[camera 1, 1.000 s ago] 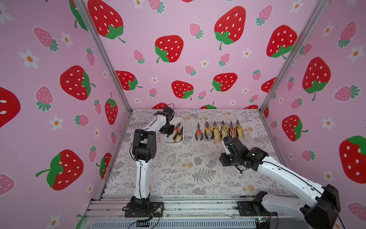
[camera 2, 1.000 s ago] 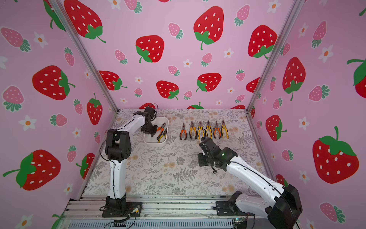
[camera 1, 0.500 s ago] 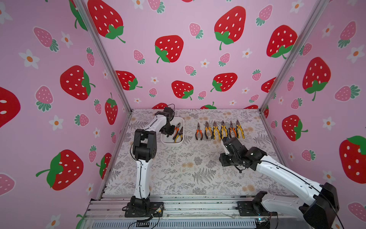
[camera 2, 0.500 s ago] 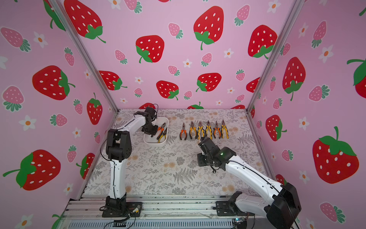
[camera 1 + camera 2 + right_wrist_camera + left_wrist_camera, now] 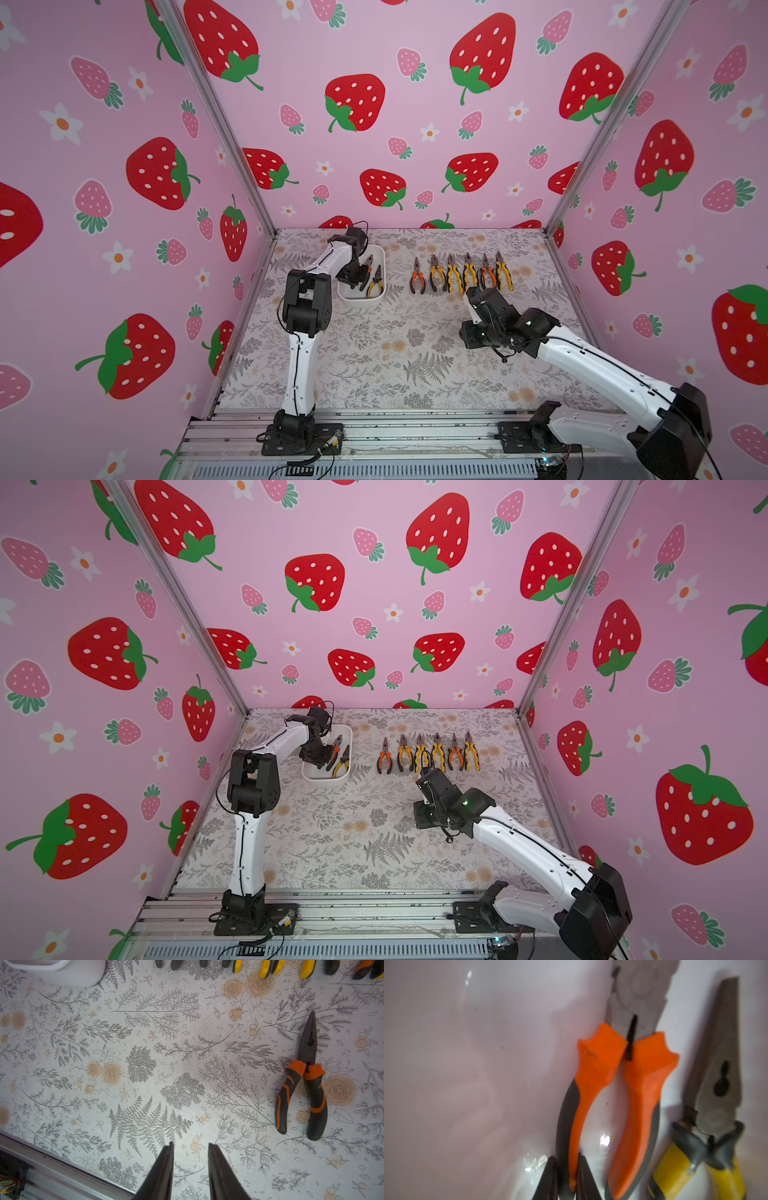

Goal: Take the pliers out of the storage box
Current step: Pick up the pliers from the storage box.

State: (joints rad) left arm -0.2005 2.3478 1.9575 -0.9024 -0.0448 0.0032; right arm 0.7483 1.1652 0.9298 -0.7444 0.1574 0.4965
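The white storage box stands at the back left of the mat. Two pliers lie in it: an orange-and-black pair and a yellow-and-black pair. My left gripper reaches into the box and is shut on one handle of the orange-and-black pair. Several more pliers lie in a row on the mat. My right gripper hangs open over the mat, in front of that row, with nothing between its fingers.
One orange-and-black needle-nose pair lies alone on the mat beside my right gripper; my right arm hides it in both top views. The box's corner and the row's handle ends show in the right wrist view. Pink walls close three sides.
My left gripper has shut onto the handle of the orange-and-black pliers in the box. My left hand has gone down a little; my right arm has not visibly moved.
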